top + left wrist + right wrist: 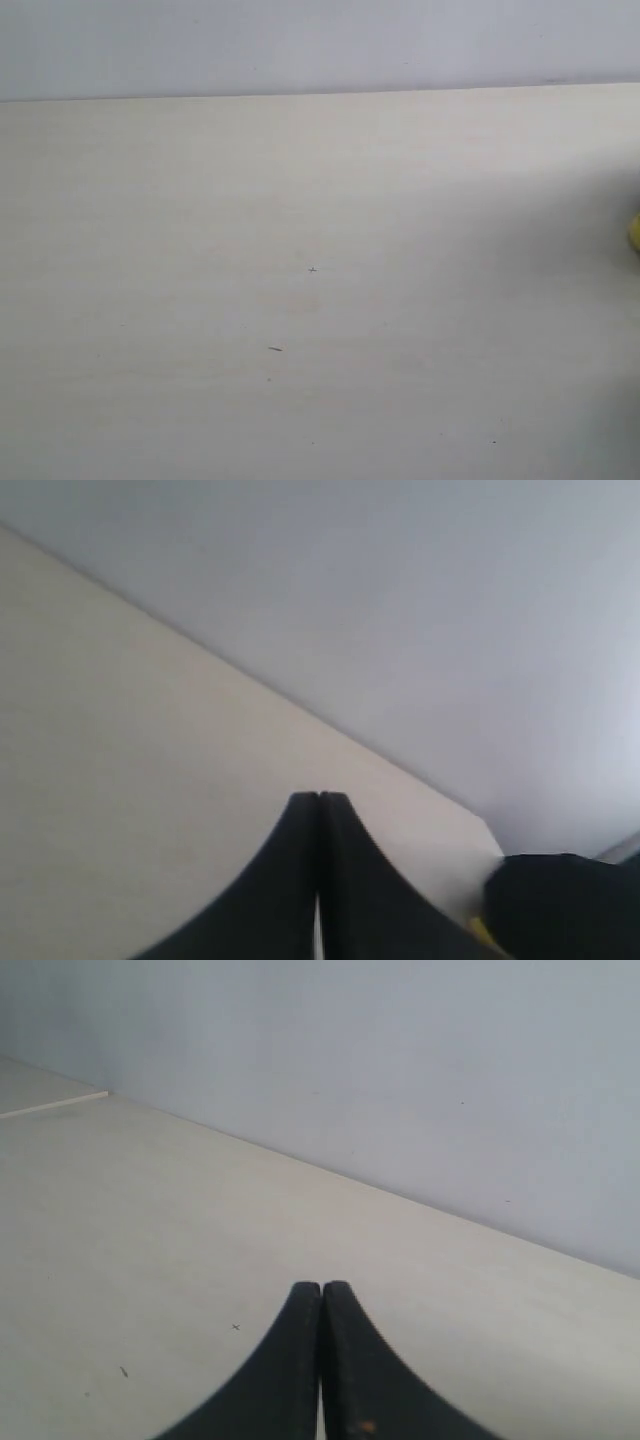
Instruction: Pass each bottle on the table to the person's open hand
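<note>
Pale beige table [300, 200] with faint wood grain fills nearly the whole exterior view. Its far edge runs as a straight line beneath a plain grey-white wall [300, 45]. A soft shadow darkens the tabletop toward the right side of that view.

Left wrist view: the left gripper [318, 798], black, hangs above the table with its two curved jaws pressed together along their full length. No gap shows between them and nothing is between them. The table edge and the wall lie beyond the tips.

Right wrist view: the right gripper [321, 1286], also black, shows the same posture. Its jaws are closed against each other and empty, above bare tabletop, with the wall behind.

A dark blurred mass [565, 905] sits in the left wrist view beside the left gripper, at the table's far corner. What it is cannot be told.

Of the bottles, only a yellow sliver [635, 232] shows, at the extreme right edge of the exterior view, cut off by the frame and lying in the shadowed part of the table. A similar yellow fleck [482, 930] appears in the left wrist view, just beside the dark mass. Too little of either shows to name its shape.

Two small dark specks [313, 269] mark the tabletop near the middle of the exterior view, well apart from the yellow sliver.
</note>
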